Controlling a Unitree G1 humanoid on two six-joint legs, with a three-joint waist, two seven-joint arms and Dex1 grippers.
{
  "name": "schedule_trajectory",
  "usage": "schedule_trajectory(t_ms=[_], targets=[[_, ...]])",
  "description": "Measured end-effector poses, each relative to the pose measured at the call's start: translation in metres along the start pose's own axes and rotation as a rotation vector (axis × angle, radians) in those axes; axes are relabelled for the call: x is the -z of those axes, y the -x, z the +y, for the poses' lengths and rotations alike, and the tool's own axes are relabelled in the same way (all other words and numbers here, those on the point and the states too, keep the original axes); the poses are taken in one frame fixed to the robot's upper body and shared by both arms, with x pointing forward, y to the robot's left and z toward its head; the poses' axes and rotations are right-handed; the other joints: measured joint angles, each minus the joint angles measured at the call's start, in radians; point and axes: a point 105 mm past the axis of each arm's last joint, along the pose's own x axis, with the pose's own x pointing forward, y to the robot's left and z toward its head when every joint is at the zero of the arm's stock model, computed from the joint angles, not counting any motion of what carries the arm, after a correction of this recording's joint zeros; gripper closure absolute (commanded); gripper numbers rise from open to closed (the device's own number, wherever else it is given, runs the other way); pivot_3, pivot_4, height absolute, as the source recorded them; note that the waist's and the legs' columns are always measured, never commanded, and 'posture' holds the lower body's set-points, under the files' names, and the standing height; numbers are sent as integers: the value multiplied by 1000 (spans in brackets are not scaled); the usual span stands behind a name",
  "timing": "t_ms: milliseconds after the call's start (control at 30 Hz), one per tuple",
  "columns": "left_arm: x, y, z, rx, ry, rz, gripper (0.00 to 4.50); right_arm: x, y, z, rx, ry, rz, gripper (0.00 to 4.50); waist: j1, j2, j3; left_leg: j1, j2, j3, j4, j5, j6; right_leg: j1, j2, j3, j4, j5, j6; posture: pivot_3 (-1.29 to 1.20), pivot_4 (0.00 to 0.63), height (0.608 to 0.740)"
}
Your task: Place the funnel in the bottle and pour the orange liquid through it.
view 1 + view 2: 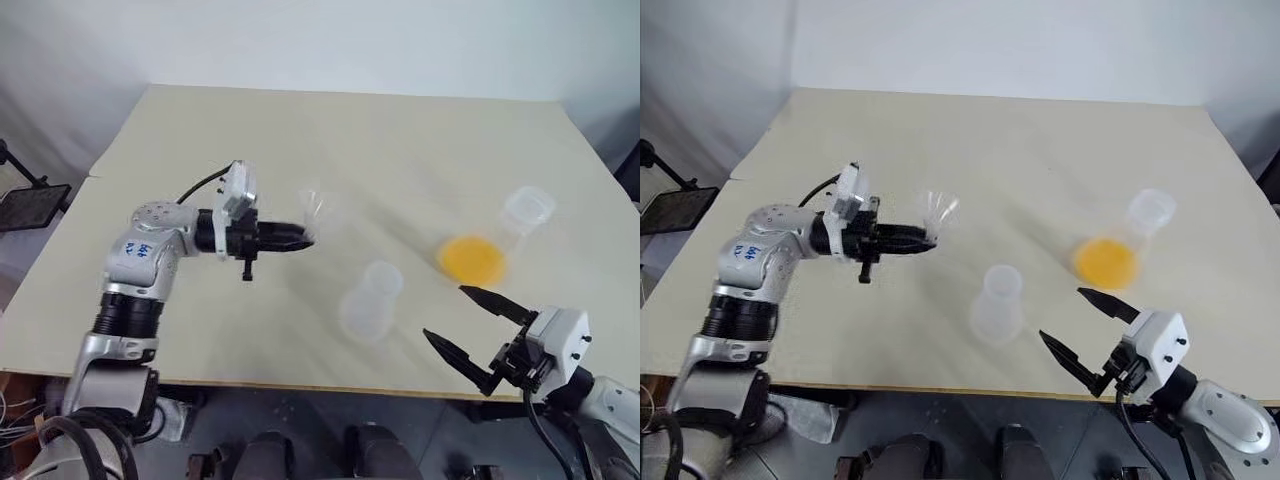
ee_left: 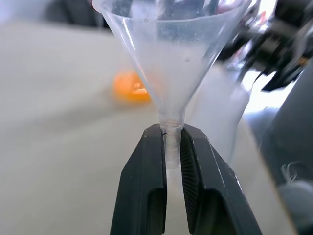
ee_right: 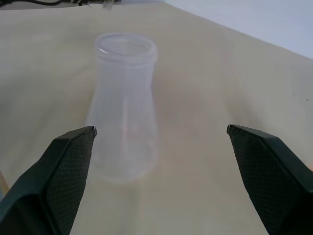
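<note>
A: Starting with the biggest thing: the table point(image 1: 300, 130) is lying broad, matte and pale beige under everything. What is standing on it?

B: Two clear plastic conical flasks. The empty bottle point(image 1: 370, 302) is standing upright near the front edge, wide round base, short cylindrical neck, open rim. The second flask point(image 1: 495, 240) is sitting further right and back, and the orange liquid point(image 1: 471, 259) is glowing through its walls, pooled across the wide bottom.

A: And the arms?

B: The left gripper point(image 1: 300, 237) is reaching level across the table, its two black fingers point(image 2: 142, 186) pinching shut on the thin stem of the funnel point(image 1: 316, 212). The funnel is hanging in the air, apart from the table, up and to the left of the empty bottle. In the left wrist view its cup is looking smooth and cloudy-translucent, tapering sharply to the stem between ribbed finger pads.

A: The right one?

B: The right gripper point(image 1: 472, 322) is hovering at the front right edge, fingers spread wide and holding nothing. Its own camera is looking straight at the bottle between those textured black tips.

A: So how far along are we?

B: Early, I'm judging. The funnel is picked up, but it is not yet sitting in the neck. Seating the stem in the bottle's rim is what's left first, then lifting the flask with the liquid and pouring. That flask looks untouched.
</note>
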Motion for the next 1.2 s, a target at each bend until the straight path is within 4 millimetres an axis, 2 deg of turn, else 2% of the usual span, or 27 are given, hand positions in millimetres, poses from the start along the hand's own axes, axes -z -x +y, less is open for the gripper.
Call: schedule_trajectory(t_ms=[133, 400, 500, 667, 900, 1200], targets=[[-3, -33, -13, 125, -14, -119, 4385, 2, 3, -2, 25, -5, 10, 0, 2, 0, 0, 0, 0, 0, 0, 0, 0, 0, 1, 0, 0, 0, 0, 0, 150, 740], [-4, -74, -24, 192, -41, -261, 4385, 2, 7, -3, 68, -17, 9, 0, 4, 0, 0, 0, 0, 1, 1, 0, 0, 0, 1, 1, 0, 0, 0, 0, 150, 740], [-1, -77, -27, 203, -31, -264, 4385, 3, 8, -2, 75, -20, 8, 0, 4, 1, 0, 0, 0, 1, 1, 0, 0, 0, 1, 1, 0, 0, 0, 0, 150, 740], [21, -80, -37, 222, 10, -219, 4385, 3, 10, -2, 95, -11, 11, 0, 6, 1, 0, 0, 0, 1, 1, 0, 0, 0, 1, 2, 0, 0, 0, 0, 150, 740], [26, -82, -37, 213, -62, -186, 4385, 2, 10, -2, 109, -4, 7, 0, 10, 1, 0, 0, 0, 1, 1, 0, 0, 1, 1, 2, 0, 0, 0, 0, 150, 740], [27, -78, -32, 179, -63, -186, 4385, 1, 10, -2, 114, 1, -1, 0, 10, 1, 0, 0, 0, 1, 1, 0, 0, 1, 1, 2, 0, 0, 0, 0, 150, 740]])
